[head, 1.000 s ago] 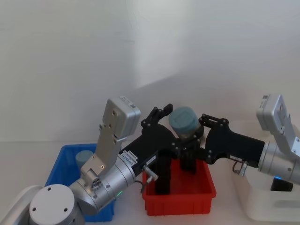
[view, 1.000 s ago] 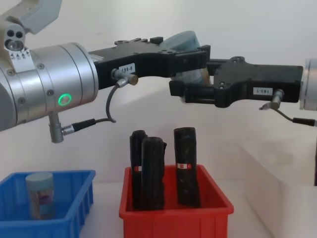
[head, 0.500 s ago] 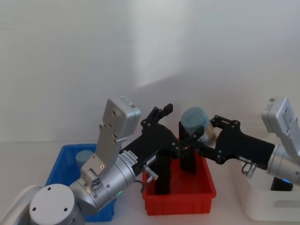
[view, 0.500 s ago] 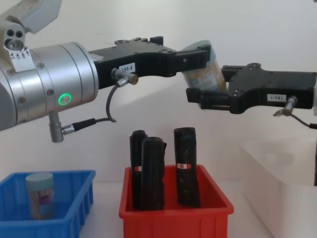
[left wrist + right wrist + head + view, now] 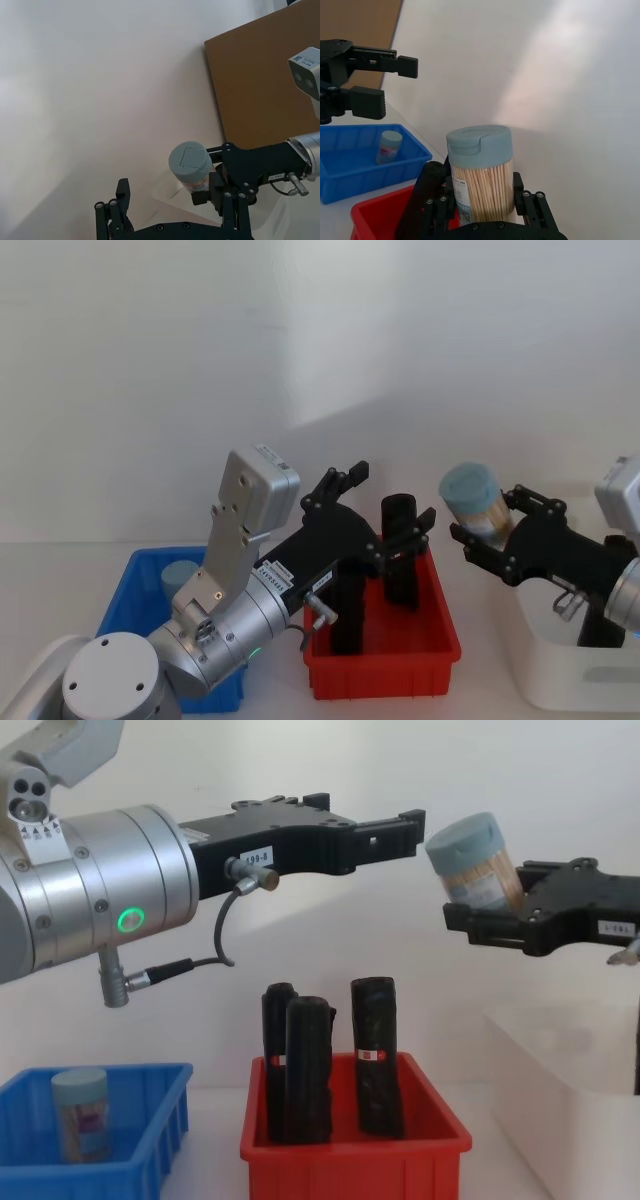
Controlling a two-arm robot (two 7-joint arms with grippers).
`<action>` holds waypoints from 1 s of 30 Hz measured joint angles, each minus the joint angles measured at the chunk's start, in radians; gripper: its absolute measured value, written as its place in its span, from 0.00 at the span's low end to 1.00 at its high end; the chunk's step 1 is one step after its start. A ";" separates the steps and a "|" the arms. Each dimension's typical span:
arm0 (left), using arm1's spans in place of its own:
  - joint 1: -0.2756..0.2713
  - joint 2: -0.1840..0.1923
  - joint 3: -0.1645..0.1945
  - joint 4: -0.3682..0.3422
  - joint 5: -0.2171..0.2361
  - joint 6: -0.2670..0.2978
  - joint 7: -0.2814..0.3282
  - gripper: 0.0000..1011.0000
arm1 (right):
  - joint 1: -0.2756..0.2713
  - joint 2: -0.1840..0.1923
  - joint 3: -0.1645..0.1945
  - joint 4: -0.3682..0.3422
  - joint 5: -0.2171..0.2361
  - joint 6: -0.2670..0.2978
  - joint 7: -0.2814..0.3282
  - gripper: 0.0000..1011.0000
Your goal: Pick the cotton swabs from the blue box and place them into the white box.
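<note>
My right gripper [image 5: 492, 527] is shut on a jar of cotton swabs [image 5: 474, 497], clear with a pale blue-grey lid, held in the air between the red bin and the white box [image 5: 570, 680]. The chest view shows this jar [image 5: 474, 860] tilted, above the white box's [image 5: 560, 1060] near edge. My left gripper [image 5: 383, 506] hangs open and empty over the red bin, apart from the jar. A second jar of cotton swabs [image 5: 178, 580] stands upright in the blue box [image 5: 128, 590], which the chest view shows at the lower left [image 5: 135, 1160].
A red bin [image 5: 385, 655] sits between the blue and white boxes and holds three tall black rolls [image 5: 375, 1055]. My left arm's silver body [image 5: 100, 900] stretches over the blue box. A white wall stands behind.
My right gripper has carried the jar to the right, away from the left gripper and towards the white box. The left gripper has stayed open and still.
</note>
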 joint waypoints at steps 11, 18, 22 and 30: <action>0.000 0.000 0.000 0.000 0.000 0.000 0.000 0.99 | -0.076 0.042 0.024 -0.053 0.002 0.019 -0.176 0.63; 0.000 0.000 0.000 0.000 0.000 0.000 0.000 0.99 | -0.118 0.060 0.038 -0.064 0.005 0.023 -0.279 0.63; 0.000 0.000 0.000 0.000 0.000 0.000 0.000 0.99 | -0.139 0.067 0.046 -0.054 0.007 0.023 -0.348 0.63; 0.000 0.000 0.000 0.000 0.000 0.000 0.000 0.99 | -0.146 0.063 0.054 0.022 0.012 0.012 -0.442 0.63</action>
